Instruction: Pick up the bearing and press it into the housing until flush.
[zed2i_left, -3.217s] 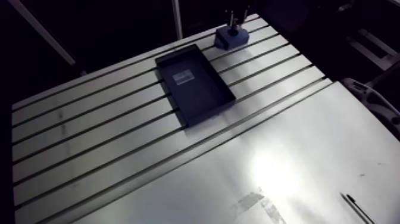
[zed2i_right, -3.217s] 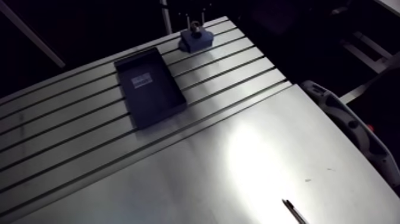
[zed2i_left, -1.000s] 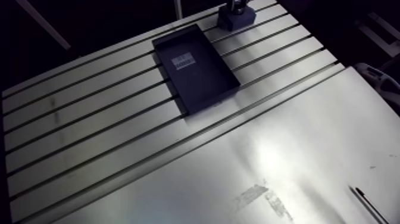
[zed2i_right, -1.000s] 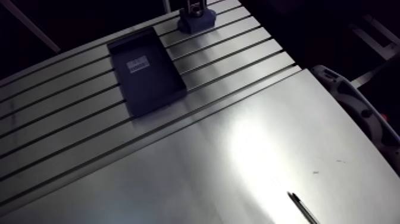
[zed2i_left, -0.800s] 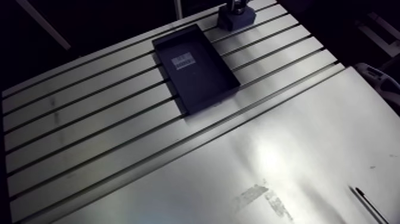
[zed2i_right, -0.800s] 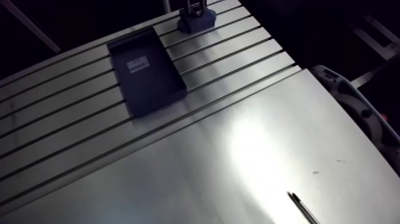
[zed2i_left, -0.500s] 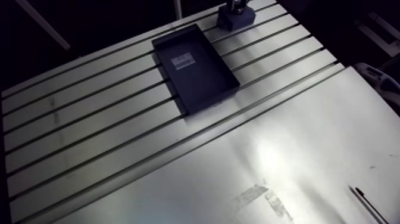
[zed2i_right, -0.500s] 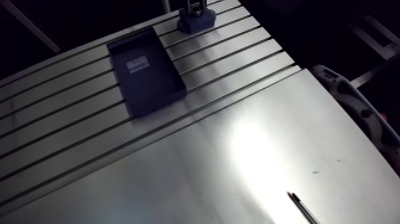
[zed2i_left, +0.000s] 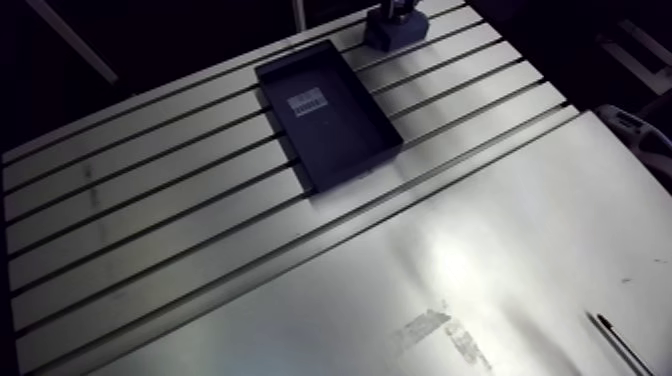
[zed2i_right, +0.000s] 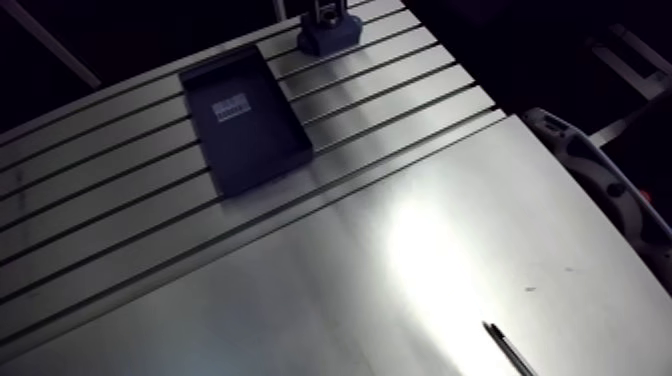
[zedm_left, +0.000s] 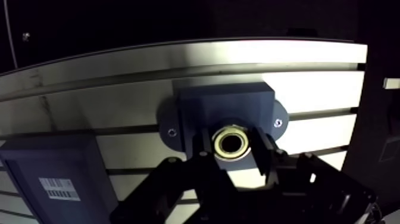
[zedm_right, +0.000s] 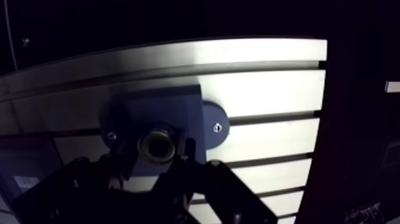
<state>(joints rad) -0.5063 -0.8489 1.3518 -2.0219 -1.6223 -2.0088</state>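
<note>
Wrist view is the useful one here. The bearing (zedm_left: 233, 143), a brass-looking ring, sits between the open jaws, which stand apart from it on both sides. It's right at the front face of the dark blue housing (zedm_left: 226, 104). The housing is a block with a rounded ear on each side and a screw in each ear. I can't tell whether the ring is partly in the bore or just resting against it, since the dark jaws cover everything below it.

The arm view doesn't show the bearing at all. There the housing (zed2i_left: 395, 28) is a small lump cut off at the far edge of the slotted counter (zed2i_left: 150, 220). What that view adds is the whole dark tray (zed2i_left: 330, 120) with a white label (zed2i_left: 307, 101) inside, sitting near the housing. The wrist view only catches a corner of it. A thin dark pen-like thing (zed2i_left: 620, 342) lies on the smooth near part, well apart from the rest.
</note>
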